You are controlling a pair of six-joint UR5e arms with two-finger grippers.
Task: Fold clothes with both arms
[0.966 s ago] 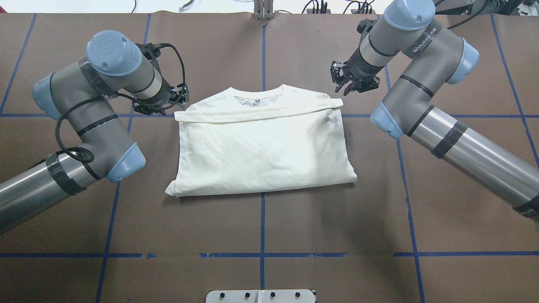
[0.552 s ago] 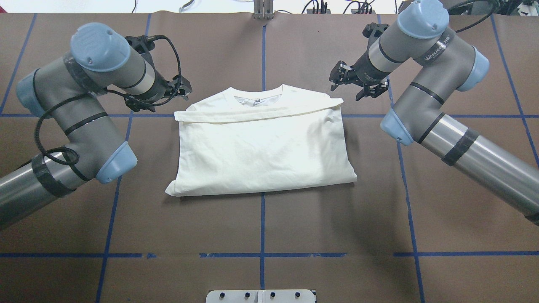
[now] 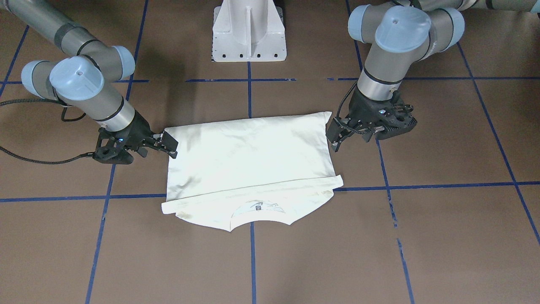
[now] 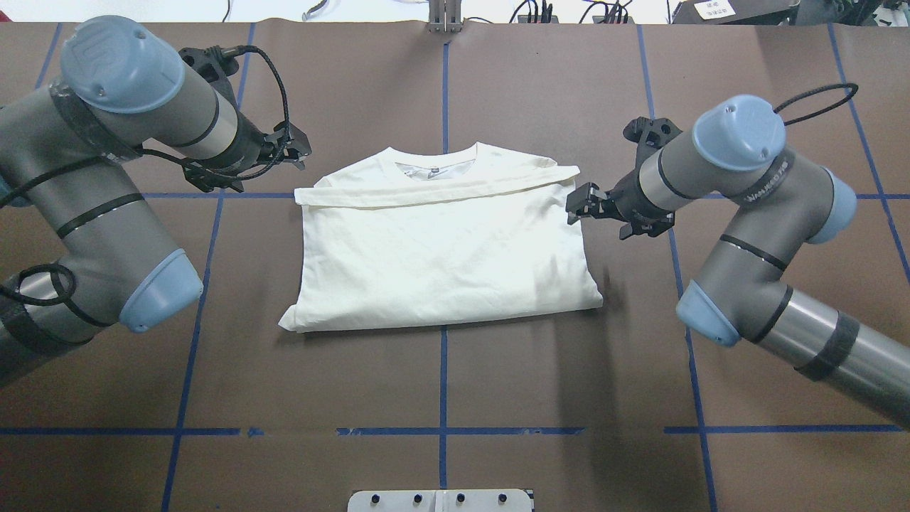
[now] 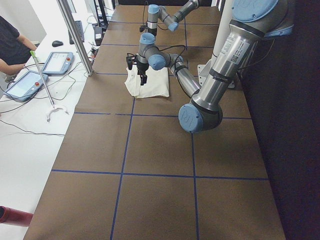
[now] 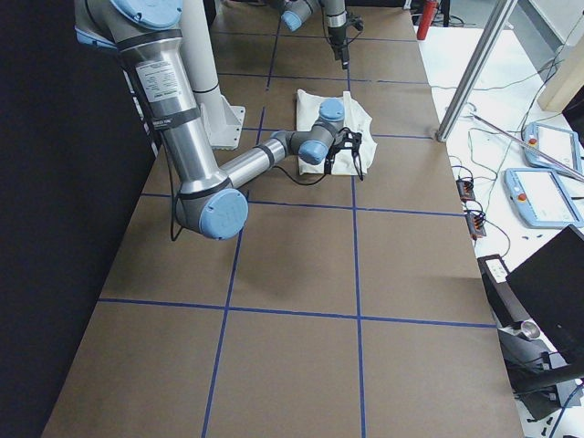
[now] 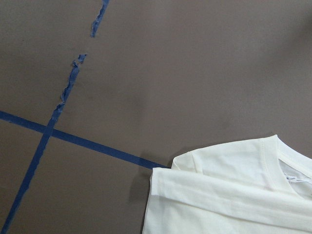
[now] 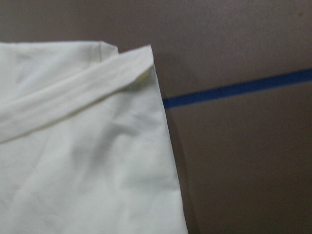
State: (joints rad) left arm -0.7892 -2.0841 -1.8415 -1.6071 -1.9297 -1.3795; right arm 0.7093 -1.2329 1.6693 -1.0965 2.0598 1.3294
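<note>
The cream shirt (image 4: 441, 256) lies folded flat in the middle of the table, plain side up, collar at the far side and a sleeve folded across below it. My left gripper (image 4: 295, 151) hovers open just off the shirt's far left corner, holding nothing. At the shirt's right edge, my right gripper (image 4: 574, 205) is open beside the end of the folded sleeve. From across the table the shirt (image 3: 249, 160) shows with the right gripper (image 3: 168, 145) and left gripper (image 3: 333, 139) on either side. Each wrist view shows a shirt corner (image 7: 234, 195) (image 8: 83, 146).
Brown table cover with a blue tape grid (image 4: 443, 427). The white pedestal base (image 3: 249, 33) stands behind the shirt. A metal bracket (image 4: 441, 500) sits at the near edge. Tablets (image 5: 55, 60) and a person's arm lie beyond the table's side.
My right gripper has come down from beyond the shirt's far right corner to its right edge by the sleeve fold. The left arm has drawn back leftward a little. The shirt has not moved.
</note>
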